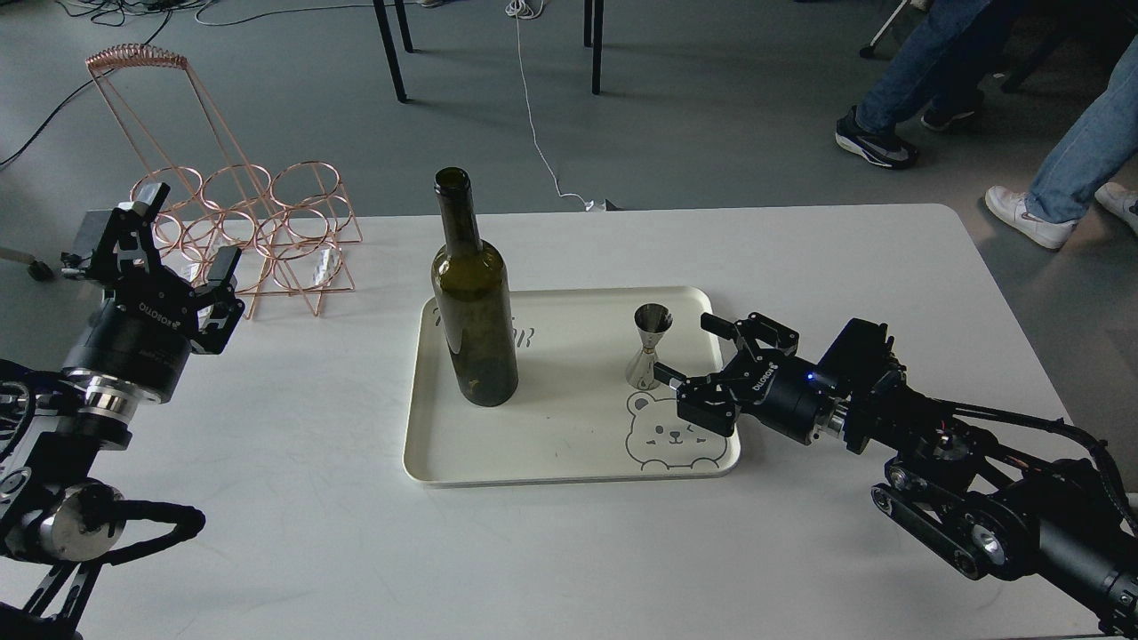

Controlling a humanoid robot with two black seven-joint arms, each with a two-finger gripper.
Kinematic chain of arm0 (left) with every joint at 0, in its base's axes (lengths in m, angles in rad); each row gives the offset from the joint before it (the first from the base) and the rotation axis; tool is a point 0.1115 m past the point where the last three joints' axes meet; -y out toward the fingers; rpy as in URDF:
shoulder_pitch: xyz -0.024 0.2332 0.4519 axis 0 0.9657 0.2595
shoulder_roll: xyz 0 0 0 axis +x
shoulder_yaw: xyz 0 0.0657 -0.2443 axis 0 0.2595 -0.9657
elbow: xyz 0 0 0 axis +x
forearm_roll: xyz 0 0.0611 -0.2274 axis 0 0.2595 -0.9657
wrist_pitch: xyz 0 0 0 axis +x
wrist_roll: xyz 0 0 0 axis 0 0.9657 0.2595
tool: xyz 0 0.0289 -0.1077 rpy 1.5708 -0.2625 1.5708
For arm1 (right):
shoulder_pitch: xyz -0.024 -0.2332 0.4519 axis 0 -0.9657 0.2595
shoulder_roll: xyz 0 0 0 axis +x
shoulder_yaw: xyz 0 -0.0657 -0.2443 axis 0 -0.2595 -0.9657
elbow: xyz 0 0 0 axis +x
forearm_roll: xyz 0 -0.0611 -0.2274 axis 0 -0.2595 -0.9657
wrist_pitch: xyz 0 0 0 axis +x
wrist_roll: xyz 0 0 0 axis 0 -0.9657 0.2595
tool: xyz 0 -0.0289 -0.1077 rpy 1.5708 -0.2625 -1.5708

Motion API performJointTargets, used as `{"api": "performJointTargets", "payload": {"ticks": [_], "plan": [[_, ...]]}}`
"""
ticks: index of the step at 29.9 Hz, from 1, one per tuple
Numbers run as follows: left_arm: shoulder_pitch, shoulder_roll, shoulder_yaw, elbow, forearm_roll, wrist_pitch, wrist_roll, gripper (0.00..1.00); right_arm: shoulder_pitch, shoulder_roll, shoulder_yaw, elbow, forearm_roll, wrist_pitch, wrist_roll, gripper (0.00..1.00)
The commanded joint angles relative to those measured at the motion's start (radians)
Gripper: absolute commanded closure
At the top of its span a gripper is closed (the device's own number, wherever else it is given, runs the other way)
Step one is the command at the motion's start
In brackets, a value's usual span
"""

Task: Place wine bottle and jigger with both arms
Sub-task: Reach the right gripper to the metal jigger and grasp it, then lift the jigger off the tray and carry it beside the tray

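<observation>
The wine bottle (473, 302), tall and dark olive green, stands upright on the left part of a cream tray (569, 444). The silver jigger (649, 347) stands upright on the tray's right part, above a printed bear. My right gripper (692, 347) is open, low over the tray's right edge, its fingertips just right of the jigger and not closed on it. My left gripper (182, 231) is open and empty, raised over the table's left side, far from the bottle.
A copper wire bottle rack (240, 222) stands at the table's back left, just behind my left gripper. The white table (569, 551) has rounded corners. People's legs and chair legs are on the floor beyond the far edge.
</observation>
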Motion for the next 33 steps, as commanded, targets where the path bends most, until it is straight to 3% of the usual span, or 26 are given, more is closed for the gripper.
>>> {"api": "performJointTargets", "payload": {"ticks": [1,4,9,22,27,33], "plan": [[-0.001,0.000,-0.004,0.000,-0.001,0.000,0.000,0.01,0.035,0.045,-0.019,-0.057,0.000,-0.001,0.000,0.03],[-0.002,0.000,-0.005,0.000,-0.001,0.000,0.000,0.01,0.058,0.075,-0.041,-0.106,0.000,-0.003,0.000,0.05],[-0.004,0.000,-0.008,0.000,0.001,0.000,0.000,0.01,0.062,0.135,-0.049,-0.160,0.000,-0.017,0.000,0.20],[-0.014,0.000,-0.016,0.000,0.001,0.000,0.000,0.01,0.066,0.152,-0.053,-0.172,0.000,-0.041,0.000,0.74],[-0.014,0.000,-0.016,0.000,-0.001,0.000,0.000,0.01,0.069,0.146,-0.050,-0.171,0.000,-0.061,0.000,0.85],[-0.021,0.000,-0.016,0.000,0.001,0.000,0.000,0.01,0.069,0.123,-0.027,-0.160,0.000,-0.102,0.000,0.85]]}}
